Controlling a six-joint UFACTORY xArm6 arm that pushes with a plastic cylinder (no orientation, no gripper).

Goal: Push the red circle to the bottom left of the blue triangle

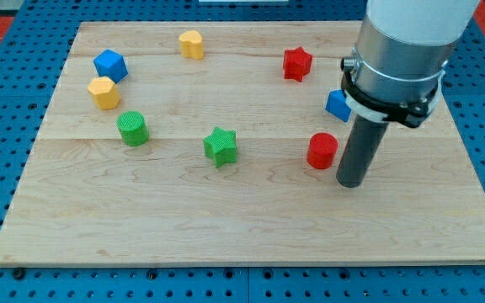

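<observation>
The red circle [322, 151] stands on the wooden board [226, 227] at the view's right of centre. The blue triangle [337, 105] lies just above and to the right of it, partly hidden behind my arm. My tip [352, 182] rests on the board right beside the red circle, on its right and slightly lower, very close to it; I cannot tell if they touch.
A red star [296, 63] lies above the red circle. A green star [221, 146] sits mid-board. At the left are a green circle [132, 128], a yellow hexagon [103, 93] and a blue cube [109, 65]. A yellow heart [192, 44] is at the top.
</observation>
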